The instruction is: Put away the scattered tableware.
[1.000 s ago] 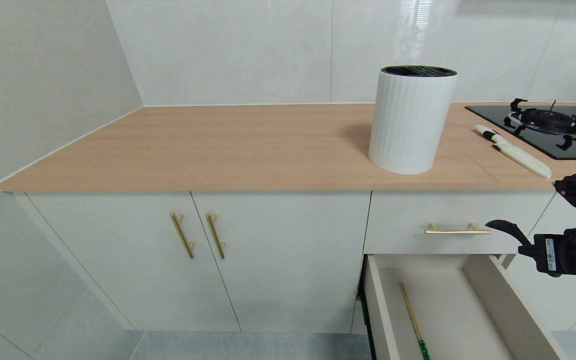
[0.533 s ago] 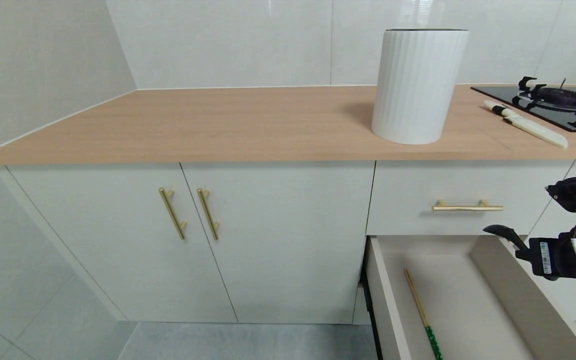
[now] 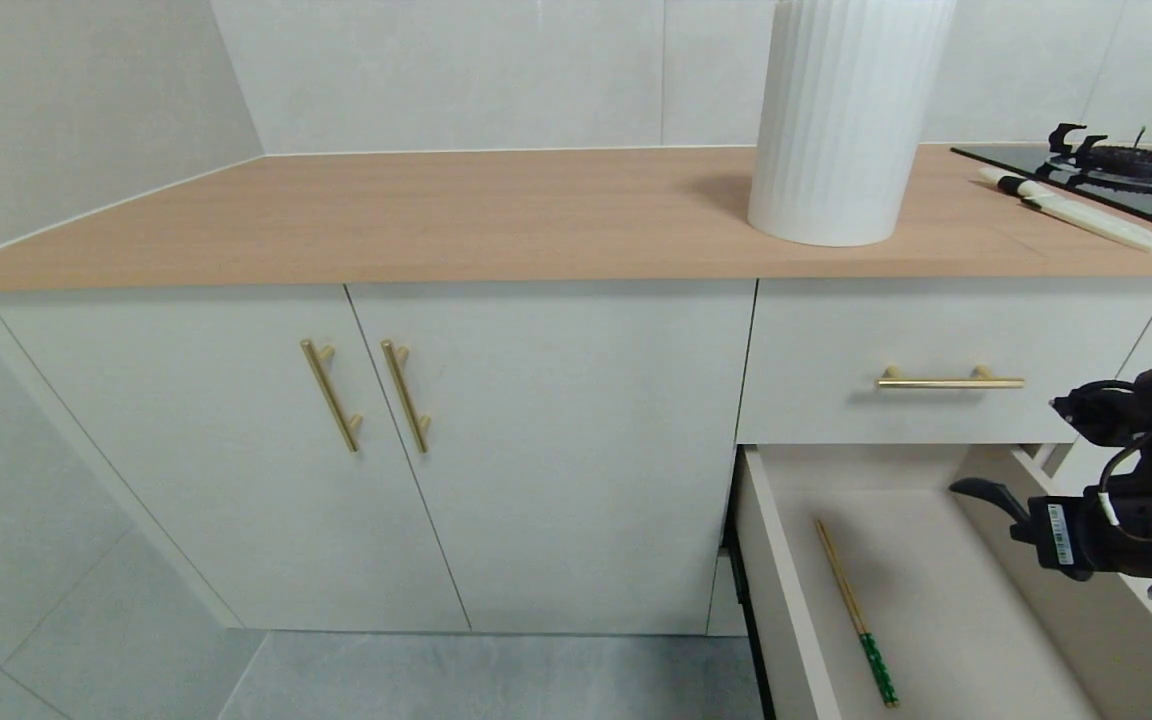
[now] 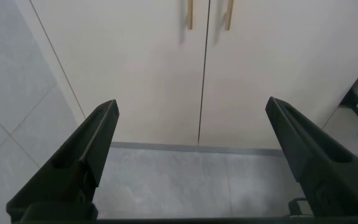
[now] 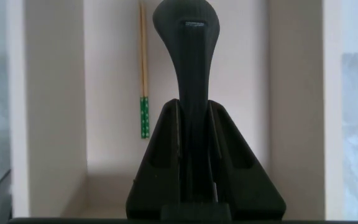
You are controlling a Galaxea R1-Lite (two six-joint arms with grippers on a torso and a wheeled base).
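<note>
A pair of wooden chopsticks with green ends [image 3: 856, 612] lies in the open lower drawer [image 3: 774, 590]. In the right wrist view the chopsticks [image 5: 143, 68] lie along the drawer floor beside my right gripper [image 5: 186, 18]. That right gripper [image 3: 971, 488] holds a black spoon just above the drawer's right wall. A cream-handled knife [image 3: 1071, 210] rests on the wooden counter [image 3: 436, 215] next to the hob. A tall white ribbed holder [image 3: 841, 120] stands on the counter. My left gripper [image 4: 191, 107] is open, low in front of the cabinet doors, above the floor.
A black gas hob [image 3: 1126, 165] sits at the counter's far right. The shut upper drawer has a brass handle [image 3: 948, 381]. Two cabinet doors with brass handles [image 3: 366, 395] stand to the left. Grey floor tiles [image 3: 486, 680] lie below.
The whole head view has shifted as the camera sank. Against the drawer fronts, my right gripper has dropped a little.
</note>
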